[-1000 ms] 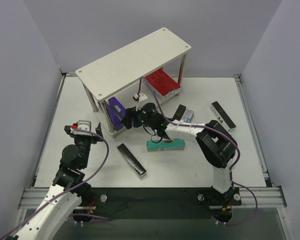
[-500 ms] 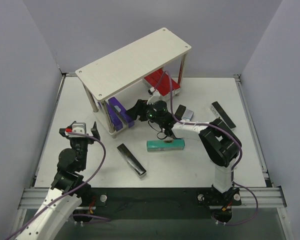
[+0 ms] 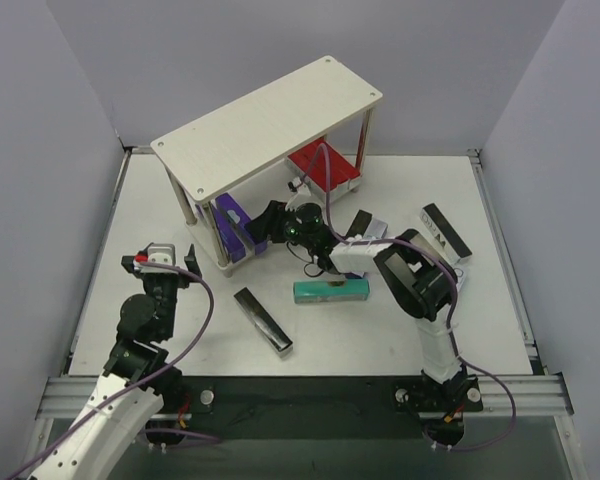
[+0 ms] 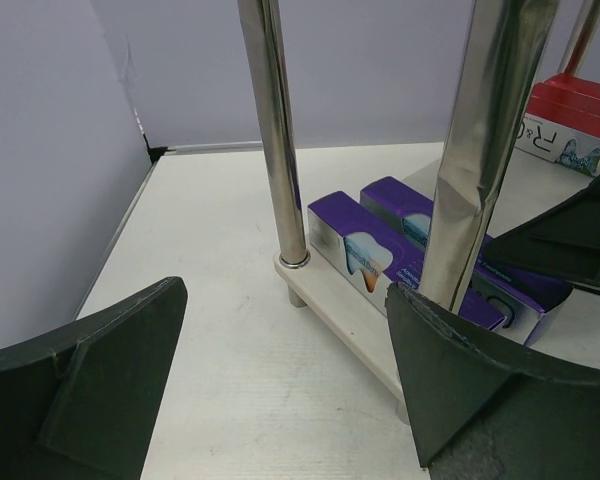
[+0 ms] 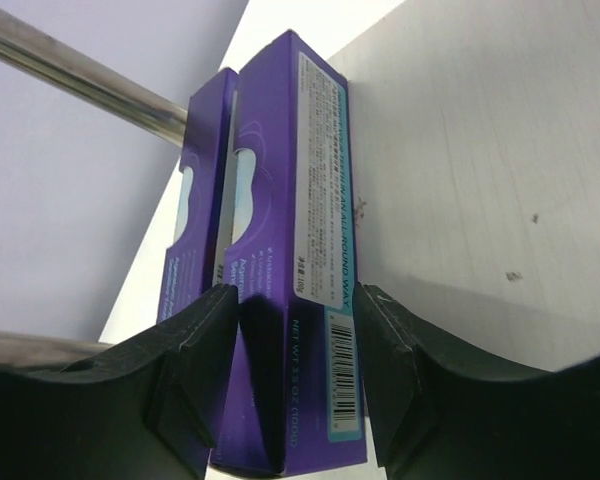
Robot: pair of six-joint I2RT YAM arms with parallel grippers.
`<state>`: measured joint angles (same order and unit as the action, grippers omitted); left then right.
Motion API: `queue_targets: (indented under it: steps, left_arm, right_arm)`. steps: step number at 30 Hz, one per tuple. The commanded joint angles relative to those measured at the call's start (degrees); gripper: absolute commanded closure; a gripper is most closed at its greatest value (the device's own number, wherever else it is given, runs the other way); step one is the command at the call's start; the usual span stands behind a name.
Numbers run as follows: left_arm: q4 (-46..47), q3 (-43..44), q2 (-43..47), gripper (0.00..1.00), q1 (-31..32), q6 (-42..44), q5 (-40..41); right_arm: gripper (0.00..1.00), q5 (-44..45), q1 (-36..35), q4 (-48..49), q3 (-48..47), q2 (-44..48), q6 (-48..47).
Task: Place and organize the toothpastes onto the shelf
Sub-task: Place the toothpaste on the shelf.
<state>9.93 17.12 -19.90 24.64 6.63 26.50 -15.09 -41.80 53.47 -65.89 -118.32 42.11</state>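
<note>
The shelf (image 3: 270,125) stands at the back of the table. Two purple toothpastes (image 3: 232,226) lie on the left of its lower board, and red ones (image 3: 322,166) lie on the right. My right gripper (image 3: 259,227) reaches under the top board. In the right wrist view the right gripper (image 5: 298,300) is shut on the near end of one purple toothpaste (image 5: 300,180), a finger against each long side. The second purple carton (image 5: 202,200) lies just beside it. My left gripper (image 3: 162,262) hovers open and empty in front of the shelf's left corner; the left wrist view shows the purple cartons (image 4: 355,235) ahead.
On the table lie a teal carton (image 3: 330,291), a black carton (image 3: 263,319) in front of the shelf, another black one (image 3: 446,230) at the right, and a dark and a pale carton (image 3: 368,228) near the right arm. Metal rod legs (image 4: 275,130) stand close to my left gripper.
The right gripper pulled back a little from the shelf, then edged in again, and its fingers have narrowed onto the purple carton. The left gripper rose slightly and stays open.
</note>
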Motion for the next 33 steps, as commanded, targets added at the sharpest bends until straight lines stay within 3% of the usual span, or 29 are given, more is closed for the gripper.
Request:
queue_targets:
  steps: [1,15,33]
  left_arm:
    - [1.75,0.37,-0.05,0.07,-0.3,0.13,-0.49]
    - [1.58,0.37,-0.4,0.07,-0.3,-0.22,-1.28]
    - [1.76,0.37,-0.49,0.07,-0.3,-0.31,-1.72]
  right_arm:
    - [0.52,-0.38,-0.91,4.71,-3.98,-1.12,0.96]
    - [0.58,-0.02,-1.53,3.13,-7.23,-3.84,1.4]
    - [0.6,-1.17,-2.85,1.9,-9.43,-5.08,1.92]
